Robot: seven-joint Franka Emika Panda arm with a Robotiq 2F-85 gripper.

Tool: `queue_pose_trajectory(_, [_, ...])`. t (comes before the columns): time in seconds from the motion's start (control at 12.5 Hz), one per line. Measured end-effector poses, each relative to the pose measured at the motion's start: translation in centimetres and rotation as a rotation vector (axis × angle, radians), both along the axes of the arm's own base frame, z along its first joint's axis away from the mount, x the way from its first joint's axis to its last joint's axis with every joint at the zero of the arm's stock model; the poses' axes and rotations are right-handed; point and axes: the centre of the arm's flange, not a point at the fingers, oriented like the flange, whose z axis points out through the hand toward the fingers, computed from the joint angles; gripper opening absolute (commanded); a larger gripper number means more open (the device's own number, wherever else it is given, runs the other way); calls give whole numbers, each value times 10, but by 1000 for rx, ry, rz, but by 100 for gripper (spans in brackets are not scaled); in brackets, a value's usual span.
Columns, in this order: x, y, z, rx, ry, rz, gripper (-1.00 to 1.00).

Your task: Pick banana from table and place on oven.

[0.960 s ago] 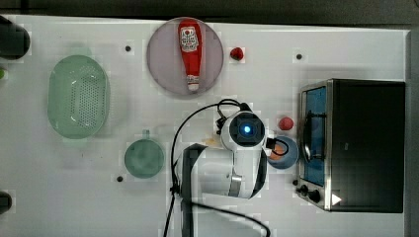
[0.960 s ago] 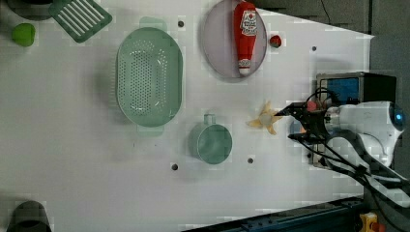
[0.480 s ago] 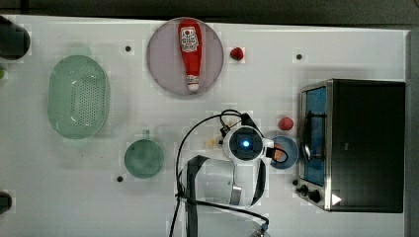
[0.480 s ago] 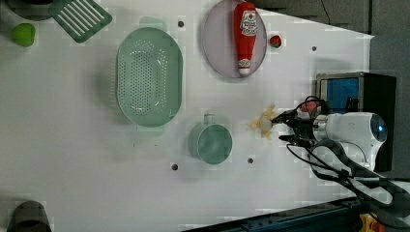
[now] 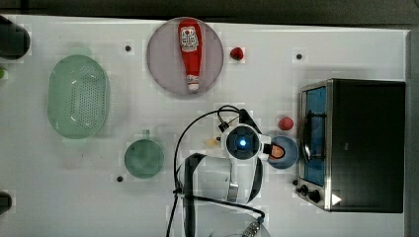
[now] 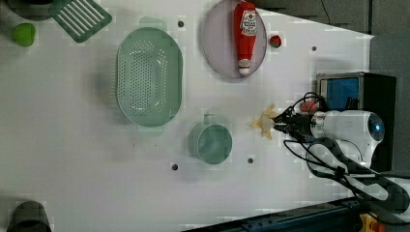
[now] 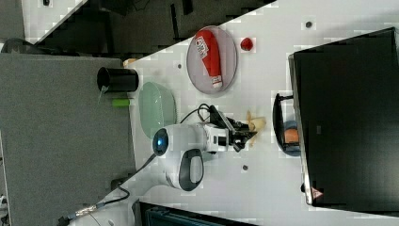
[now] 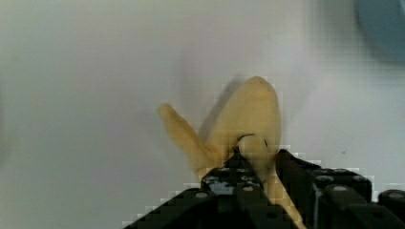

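Banana (image 6: 265,124): pale yellow, lobes splayed, on the table (image 6: 72,159) between the green cup (image 6: 211,143) and the oven (image 6: 355,92) in the left view; in the wrist view (image 8: 243,129) pinched between the two black fingers (image 8: 229,174). In the right view (image 7: 256,124) at the fingertips, just short of the oven's handle.

Listed left to right across the top view:
- Dark round object (image 5: 12,37) at the table's far-left edge.
- Colander (image 5: 78,96): pale green, oval, perforated, lying open side up.
- Cup (image 5: 144,158): green, round, small handle, just below and right of the colander.
- Plate (image 5: 165,74): grey, round, carrying a red ketchup bottle (image 5: 190,52) lying flat, cap toward the arm.
- Small red piece (image 5: 237,53) just beside the plate's right rim.
- Arm: white, with a blue-lit wrist (image 5: 242,143) and black cables looping round it, over the table's middle; a sliver of the banana (image 5: 212,142) showing at its left side.
- Gripper (image 6: 283,123): closed on the banana, fingers gripping it at the stem end.
- Red ball (image 5: 285,123) near the oven door.
- Blue bowl (image 5: 289,153) holding an orange ball (image 5: 277,151), touching the wrist's outline from the right and near the oven front.
- Oven (image 5: 365,143): black top, silver frame, blue glass door, knobs at the lower corner, standing at the table's right end.
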Motion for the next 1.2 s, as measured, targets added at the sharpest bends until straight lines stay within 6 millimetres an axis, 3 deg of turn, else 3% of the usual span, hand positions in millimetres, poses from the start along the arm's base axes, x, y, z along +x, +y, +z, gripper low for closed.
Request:
queue_pose_trajectory(0.24, [0, 7, 5, 6, -1, 11, -49])
queue_pose_trajectory(0.4, [3, 8, 30, 3, 3, 27, -49])
queue_pose_trajectory(0.48, [2, 6, 53, 6, 36, 25, -49])
queue_pose_trajectory(0.56, [7, 5, 88, 11, 42, 23, -49])
queue_pose_trajectory(0.88, [44, 2, 280, 36, -80, 4, -49])
queue_pose_trajectory(0.96, [48, -3, 320, 37, -110, 5, -49])
queue_pose_trajectory(1.04, [45, -9, 350, 38, -119, 4, -49])
queue_pose_trajectory(1.2, [37, -32, 389, 49, -155, 25, -49])
